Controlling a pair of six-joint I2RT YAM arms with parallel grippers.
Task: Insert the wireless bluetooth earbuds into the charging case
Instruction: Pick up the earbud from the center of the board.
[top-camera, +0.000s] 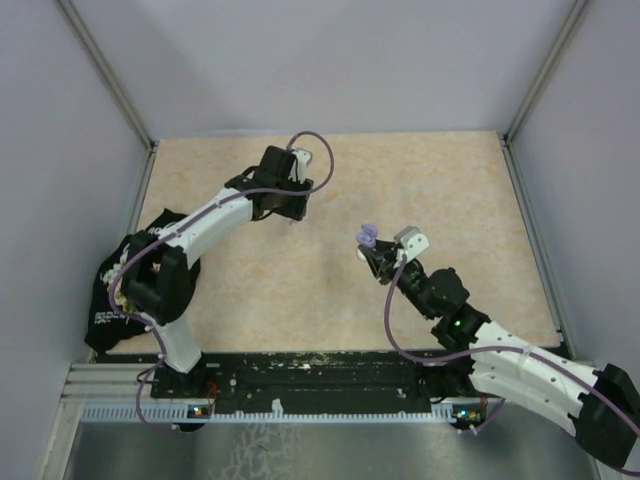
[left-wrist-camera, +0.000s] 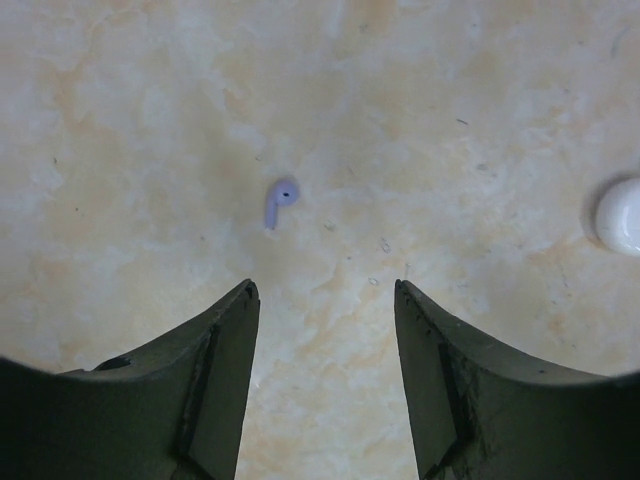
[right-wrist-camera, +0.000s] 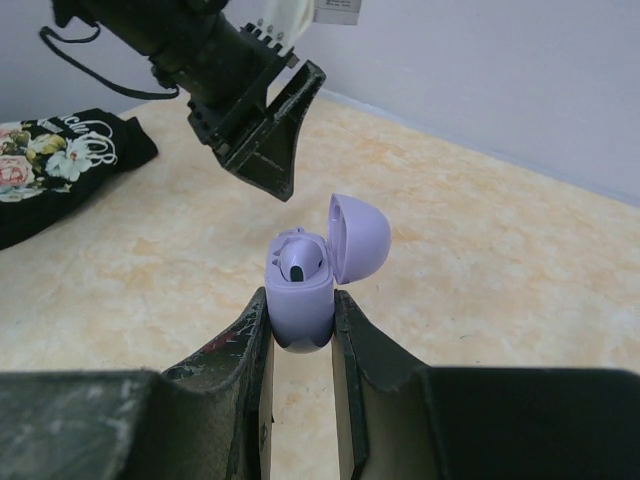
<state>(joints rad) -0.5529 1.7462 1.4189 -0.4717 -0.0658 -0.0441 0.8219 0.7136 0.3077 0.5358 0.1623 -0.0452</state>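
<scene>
My right gripper (right-wrist-camera: 298, 300) is shut on a lilac charging case (right-wrist-camera: 300, 312) and holds it upright above the table. Its lid (right-wrist-camera: 358, 236) is hinged open to the right. One lilac earbud (right-wrist-camera: 298, 262) sits in the case. From above, the case (top-camera: 368, 238) is at the table's middle right, at my right gripper (top-camera: 373, 250). A second lilac earbud (left-wrist-camera: 281, 200) lies loose on the table, just ahead of my left gripper (left-wrist-camera: 325, 290), which is open and empty above it. My left gripper (top-camera: 284, 205) hangs over the table's middle left and hides this earbud from above.
A white rounded object (left-wrist-camera: 620, 215) lies on the table, cut off by the right edge of the left wrist view. A black cloth with a floral print (top-camera: 130, 290) lies at the table's left edge by the left arm. Walls enclose the table.
</scene>
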